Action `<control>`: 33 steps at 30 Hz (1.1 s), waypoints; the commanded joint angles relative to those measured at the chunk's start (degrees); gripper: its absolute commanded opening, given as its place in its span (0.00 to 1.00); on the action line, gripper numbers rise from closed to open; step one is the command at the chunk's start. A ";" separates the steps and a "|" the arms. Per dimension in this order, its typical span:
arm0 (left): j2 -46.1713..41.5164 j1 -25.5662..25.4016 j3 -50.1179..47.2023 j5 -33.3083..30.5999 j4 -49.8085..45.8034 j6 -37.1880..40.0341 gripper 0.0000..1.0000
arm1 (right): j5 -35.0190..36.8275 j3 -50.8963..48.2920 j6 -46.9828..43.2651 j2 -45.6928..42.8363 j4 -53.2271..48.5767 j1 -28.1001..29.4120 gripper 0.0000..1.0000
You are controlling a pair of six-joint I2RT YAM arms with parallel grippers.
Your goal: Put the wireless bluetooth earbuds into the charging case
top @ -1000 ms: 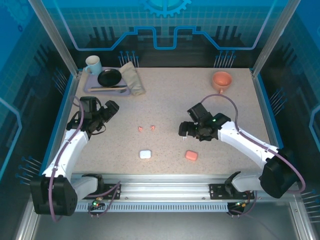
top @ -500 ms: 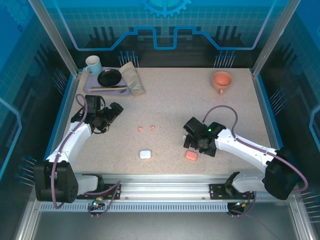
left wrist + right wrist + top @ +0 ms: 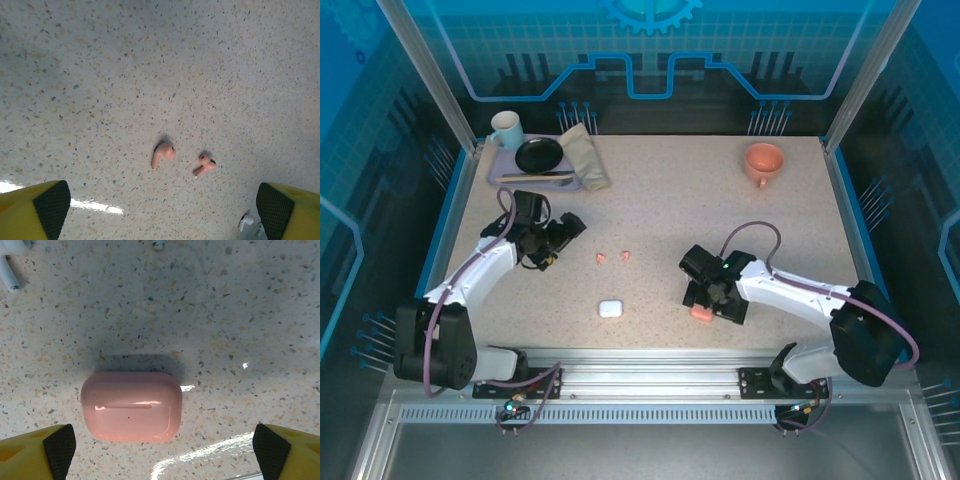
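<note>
Right gripper (image 3: pixel 166 445) lowered over pink case (image 3: pixel 131 406), left gripper (image 3: pixel 162 207) advanced toward salmon earbuds (image 3: pixel 163 154), both spread wide

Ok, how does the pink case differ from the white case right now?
Colour: the pink case is salmon, the white case plain white. Place: the pink case lies right under the open right pincer, between its fingers, while the white case sits further left, apart from both arms. Both are small, rounded and flat on the table. The pink case's lid is shut, and the white case's looks shut too.
</note>
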 commanded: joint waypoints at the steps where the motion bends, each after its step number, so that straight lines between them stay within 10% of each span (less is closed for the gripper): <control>1: 0.88 -1.15 1.16 1.06 0.57 -0.85 0.99 | -0.33 0.99 1.32 2.39 0.83 0.86 0.95; 33: 4.32 -5.73 4.10 0.24 1.01 -1.33 0.99 | -2.08 -0.80 1.22 10.14 7.27 0.60 0.77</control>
